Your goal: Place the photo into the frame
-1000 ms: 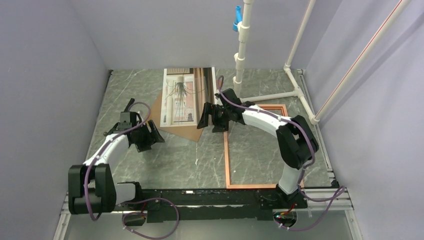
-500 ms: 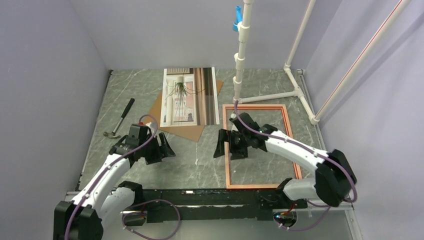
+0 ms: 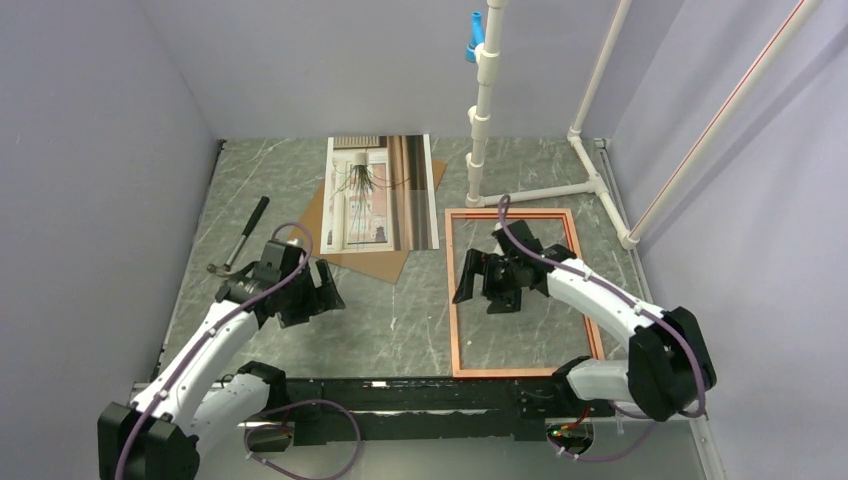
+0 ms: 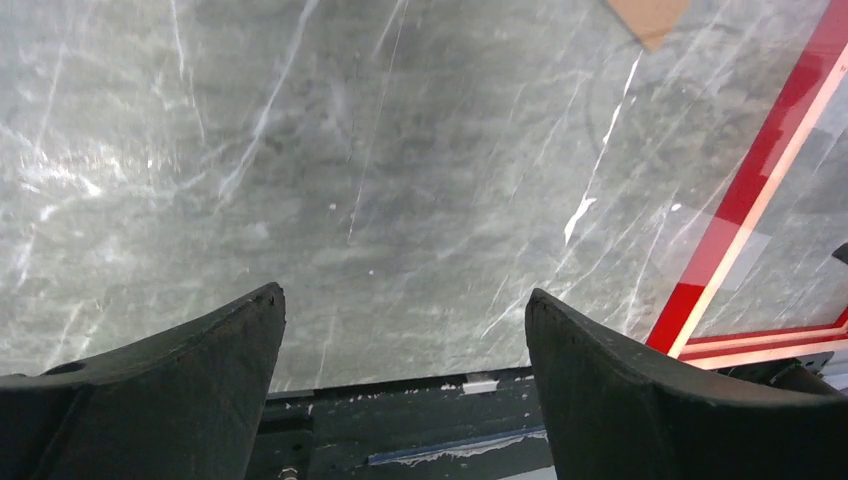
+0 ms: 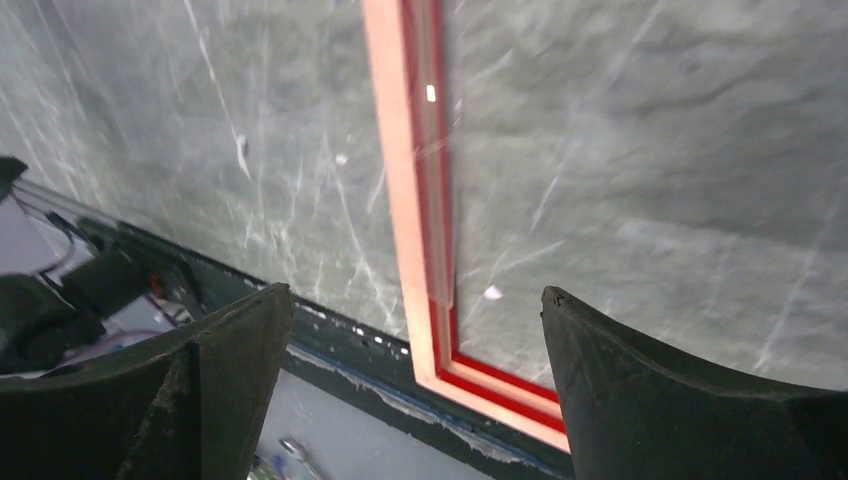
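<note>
Your left gripper (image 3: 315,298) has its jaws spread wide with nothing between them, only bare grey marbled table (image 3: 400,330) underneath. It hangs over the near-left part of the table, just on the near side of the brown backing board (image 3: 318,215), with the hammer (image 3: 240,237) lying off to its left

Your right gripper (image 3: 482,290) is also wide open and empty. It sits over the inside of the frame (image 3: 452,320), close to the frame's left rail, clear of the surface

The frame lies flat on the right half of the table, copper-orange side up, with red showing along the inner edge in the wrist views. Only bare table shows inside it

The photo (image 3: 382,193) is face up at the far middle, resting on the backing board, which sticks out on its left and near sides. Its near-right corner is just beside the frame's far-left corner, can't tell if they touch

A white pipe stand (image 3: 482,120) rises just behind the frame
</note>
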`<state>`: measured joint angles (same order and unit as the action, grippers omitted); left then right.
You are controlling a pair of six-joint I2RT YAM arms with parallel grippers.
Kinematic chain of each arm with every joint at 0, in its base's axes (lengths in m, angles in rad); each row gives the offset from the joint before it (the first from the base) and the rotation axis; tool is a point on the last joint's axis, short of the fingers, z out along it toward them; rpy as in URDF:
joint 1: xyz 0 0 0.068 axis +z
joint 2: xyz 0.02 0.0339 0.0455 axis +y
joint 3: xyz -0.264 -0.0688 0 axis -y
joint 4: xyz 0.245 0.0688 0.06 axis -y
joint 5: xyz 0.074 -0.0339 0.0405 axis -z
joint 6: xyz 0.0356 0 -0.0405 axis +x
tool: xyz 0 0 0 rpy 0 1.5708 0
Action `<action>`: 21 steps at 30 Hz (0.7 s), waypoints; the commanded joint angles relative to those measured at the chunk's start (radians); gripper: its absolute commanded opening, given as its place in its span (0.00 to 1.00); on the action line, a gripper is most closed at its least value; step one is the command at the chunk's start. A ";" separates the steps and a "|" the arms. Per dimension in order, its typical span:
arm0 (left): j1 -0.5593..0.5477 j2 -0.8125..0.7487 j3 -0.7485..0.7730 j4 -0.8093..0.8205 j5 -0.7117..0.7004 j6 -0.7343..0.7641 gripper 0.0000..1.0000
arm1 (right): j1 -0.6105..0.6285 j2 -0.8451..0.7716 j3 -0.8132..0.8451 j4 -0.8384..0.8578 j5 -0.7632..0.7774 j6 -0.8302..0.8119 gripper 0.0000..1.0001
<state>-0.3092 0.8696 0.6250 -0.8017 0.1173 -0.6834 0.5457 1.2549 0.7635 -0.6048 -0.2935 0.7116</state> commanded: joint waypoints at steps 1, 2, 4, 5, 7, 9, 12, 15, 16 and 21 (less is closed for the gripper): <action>0.003 0.096 0.081 0.055 -0.014 0.070 0.92 | -0.145 0.051 0.045 0.082 -0.105 -0.113 0.96; 0.009 0.125 0.089 0.082 0.016 0.079 0.91 | -0.170 0.069 0.055 0.104 -0.130 -0.133 0.96; 0.029 0.193 0.102 0.144 0.087 0.097 0.89 | -0.211 0.110 0.073 0.154 -0.191 -0.164 0.96; 0.042 0.224 0.106 0.175 0.126 0.103 0.88 | -0.229 0.133 0.080 0.178 -0.219 -0.177 0.96; 0.067 0.285 0.118 0.224 0.174 0.108 0.85 | -0.262 0.184 0.090 0.217 -0.256 -0.192 0.95; 0.090 0.335 0.136 0.251 0.189 0.119 0.83 | -0.288 0.224 0.096 0.266 -0.286 -0.199 0.94; 0.131 0.395 0.154 0.281 0.186 0.133 0.83 | -0.317 0.287 0.118 0.335 -0.320 -0.188 0.93; 0.174 0.455 0.157 0.316 0.205 0.147 0.83 | -0.325 0.353 0.137 0.418 -0.363 -0.158 0.92; 0.187 0.475 0.157 0.321 0.210 0.153 0.82 | -0.325 0.378 0.148 0.444 -0.375 -0.148 0.91; 0.200 0.544 0.149 0.355 0.219 0.164 0.81 | -0.326 0.488 0.180 0.570 -0.436 -0.087 0.85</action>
<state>-0.1131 1.3849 0.7525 -0.5049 0.2989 -0.5522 0.2211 1.6863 0.8917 -0.2005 -0.6434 0.5766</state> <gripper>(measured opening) 0.816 0.881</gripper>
